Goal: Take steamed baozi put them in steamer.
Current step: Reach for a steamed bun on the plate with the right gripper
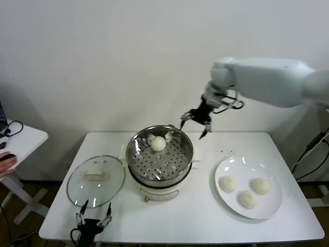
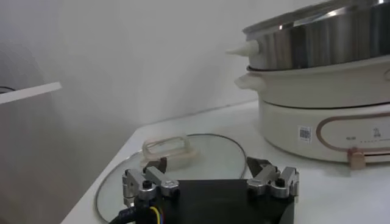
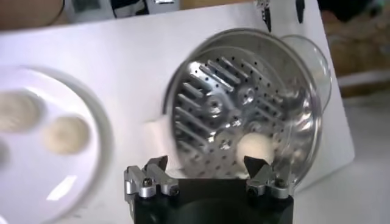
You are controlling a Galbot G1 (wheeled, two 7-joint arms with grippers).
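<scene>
Head view: your right pincer (image 1: 195, 122) hangs wide open, empty, above the steamer (image 1: 160, 154); plated baozi (image 1: 248, 191) lie rightward.

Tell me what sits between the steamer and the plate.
Nothing: in the head view, bare white table separates the steamer from the plate.

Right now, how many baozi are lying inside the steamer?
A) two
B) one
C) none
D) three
B: a single baozi sits on the perforated floor of the steamer, near its far wall, while the other three baozi are on the white plate and the right tool hangs open and empty above the far rim.
</scene>
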